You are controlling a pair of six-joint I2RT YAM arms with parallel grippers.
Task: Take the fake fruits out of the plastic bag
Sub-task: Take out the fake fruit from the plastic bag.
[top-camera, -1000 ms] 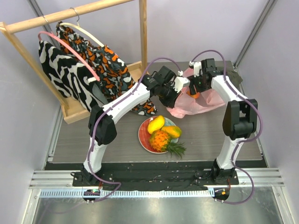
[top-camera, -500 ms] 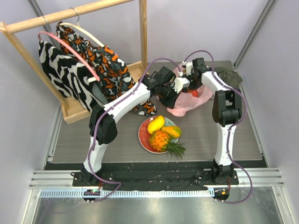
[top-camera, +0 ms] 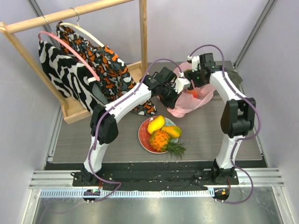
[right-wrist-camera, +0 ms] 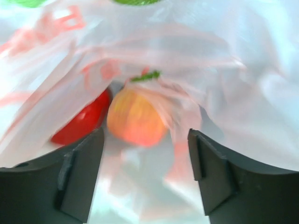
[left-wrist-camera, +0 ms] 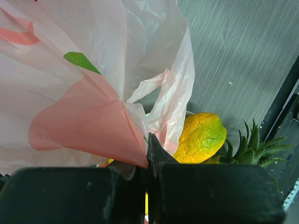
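Note:
The pink plastic bag (top-camera: 194, 103) lies at the back right of the table. My left gripper (top-camera: 178, 88) is shut on a fold of the bag's edge (left-wrist-camera: 93, 116) and holds it up. My right gripper (top-camera: 192, 82) is open and empty at the bag's mouth. In the right wrist view a peach-coloured fruit (right-wrist-camera: 135, 119) and a red pepper (right-wrist-camera: 84, 122) lie inside the bag just beyond my open gripper (right-wrist-camera: 145, 172). A red piece (top-camera: 194, 93) shows through the bag from above. A yellow mango (top-camera: 155, 124), a yellow-green piece (top-camera: 172, 131) and the pineapple (top-camera: 160, 140) lie on the plate (top-camera: 143, 138).
A wooden clothes rack (top-camera: 70, 14) with patterned garments (top-camera: 70, 77) stands at the back left. An olive-green cloth (top-camera: 233, 77) lies behind the bag at the back right. The yellow-green piece (left-wrist-camera: 203, 137) and the pineapple crown (left-wrist-camera: 252, 148) show below the bag in the left wrist view.
My right arm swung in towards the bag and back out a little, with its gripper staying over the bag's mouth. The bag's folds shifted. My left gripper keeps its hold.

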